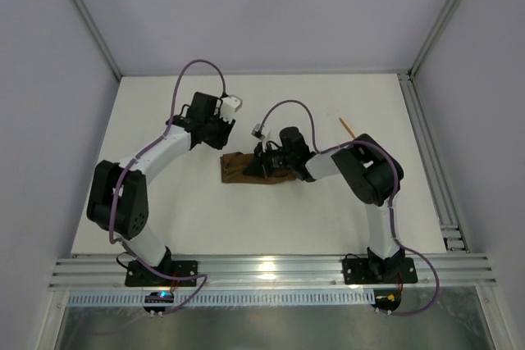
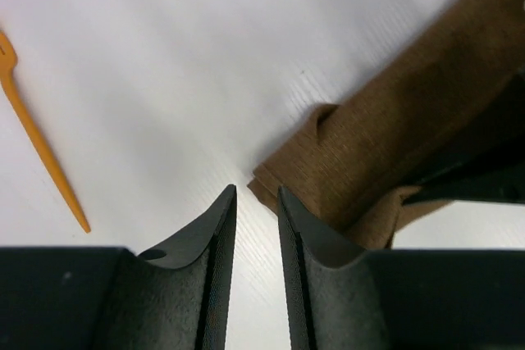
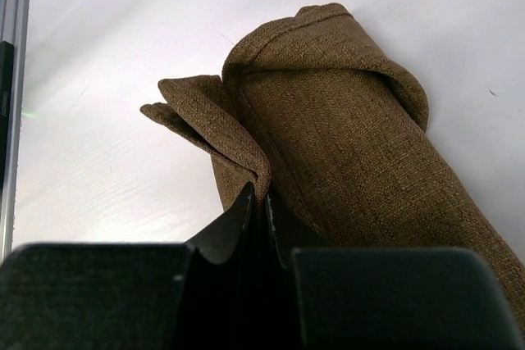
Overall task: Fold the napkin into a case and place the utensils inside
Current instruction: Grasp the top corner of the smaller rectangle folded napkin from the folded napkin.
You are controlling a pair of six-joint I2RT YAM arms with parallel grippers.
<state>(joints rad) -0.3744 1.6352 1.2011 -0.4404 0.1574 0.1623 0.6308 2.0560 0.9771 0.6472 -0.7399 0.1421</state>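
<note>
Looks like the folding step to me: the napkin (image 1: 256, 168) is a long bundle mid-frame, right gripper (image 3: 261, 202) pinching its folded edge, left gripper (image 2: 256, 202) slightly apart, empty, beside a corner. Next it'll need a pocket opened for the fork (image 2: 37, 135).

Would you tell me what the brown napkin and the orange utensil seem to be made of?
The napkin looks like coarse woven fabric, matte: visible weave, hemmed edge, soft folds. The orange utensil looks like thin smooth plastic, judging by its even colour and fine taper, though that is uncertain.
</note>
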